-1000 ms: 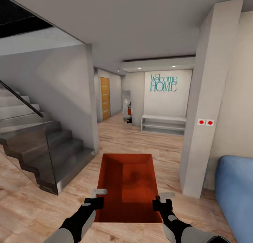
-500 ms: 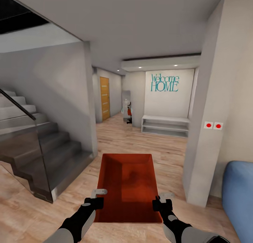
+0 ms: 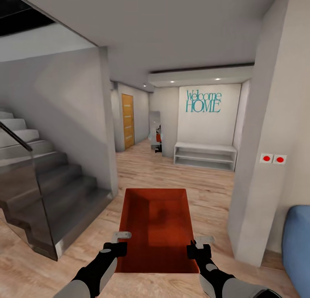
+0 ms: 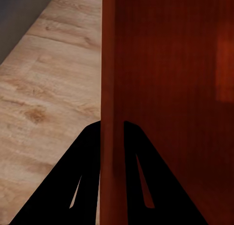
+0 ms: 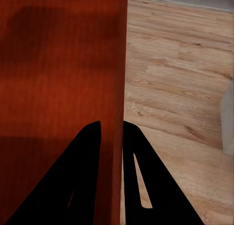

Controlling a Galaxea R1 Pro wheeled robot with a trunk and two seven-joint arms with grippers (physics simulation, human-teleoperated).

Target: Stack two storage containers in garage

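One orange-red storage container (image 3: 156,229) hangs in front of me above light wood-plank flooring, its open top facing up. My left gripper (image 3: 119,243) is shut on its left wall (image 4: 108,88), one black finger (image 4: 80,181) on each side of the thin wall. My right gripper (image 3: 194,245) is shut on the right wall (image 5: 119,88) in the same way. The other container, the garage and its concrete floor are out of view.
A grey staircase (image 3: 47,194) with a glass side panel stands at the left. A pale pillar (image 3: 262,160) with two red buttons rises at the right, a blue sofa (image 3: 297,242) beyond it. A hallway runs ahead to a white bench (image 3: 205,156), a "Welcome HOME" wall and a wooden door (image 3: 128,119).
The whole view has advanced along the hallway: the staircase slid left and the pillar and sofa slid right. The container stays fixed between both grippers.
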